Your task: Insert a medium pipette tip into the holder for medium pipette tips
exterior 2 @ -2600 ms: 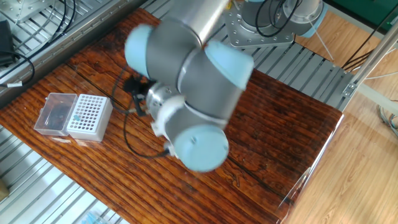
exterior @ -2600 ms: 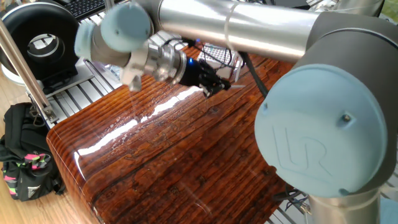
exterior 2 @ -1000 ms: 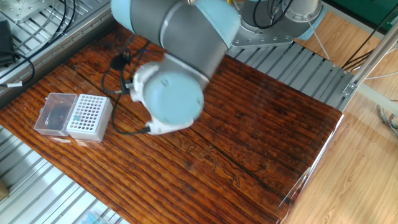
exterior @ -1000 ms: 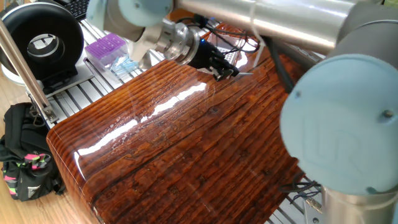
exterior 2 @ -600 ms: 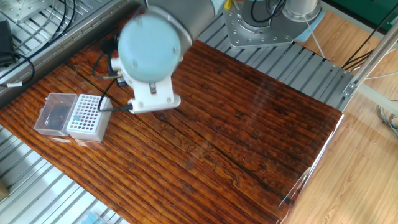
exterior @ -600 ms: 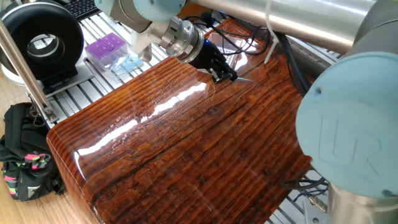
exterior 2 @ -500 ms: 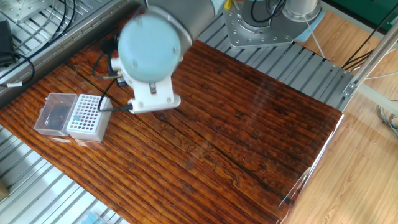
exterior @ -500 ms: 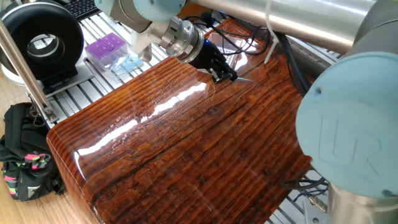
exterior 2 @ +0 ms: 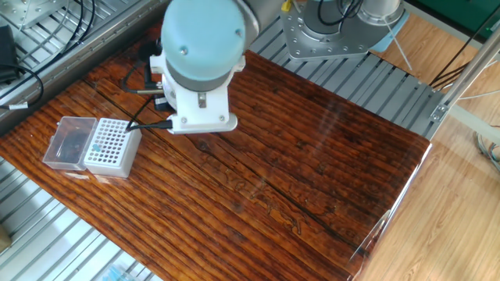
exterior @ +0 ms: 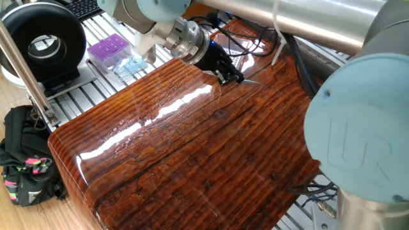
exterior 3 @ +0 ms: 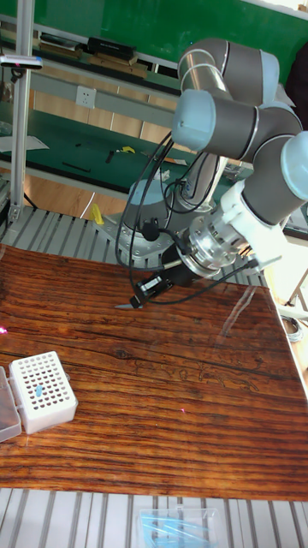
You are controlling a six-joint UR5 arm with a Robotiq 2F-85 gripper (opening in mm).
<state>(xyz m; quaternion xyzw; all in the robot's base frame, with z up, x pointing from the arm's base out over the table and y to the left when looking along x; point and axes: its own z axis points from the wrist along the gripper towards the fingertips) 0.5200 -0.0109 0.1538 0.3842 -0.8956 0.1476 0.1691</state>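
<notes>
Pincer (exterior 3: 137,299): closed on the medium pipette tip (exterior 3: 122,305), held nearly level above the tabletop (exterior 3: 171,411). Holder for medium pipette tips (exterior 3: 43,390): stood apart near the tabletop's edge, lid opened alongside.

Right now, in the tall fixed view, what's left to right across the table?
Clear lid → white holder for medium pipette tips → gripper, medium pipette tip in its jaws → robot wrist.
</notes>
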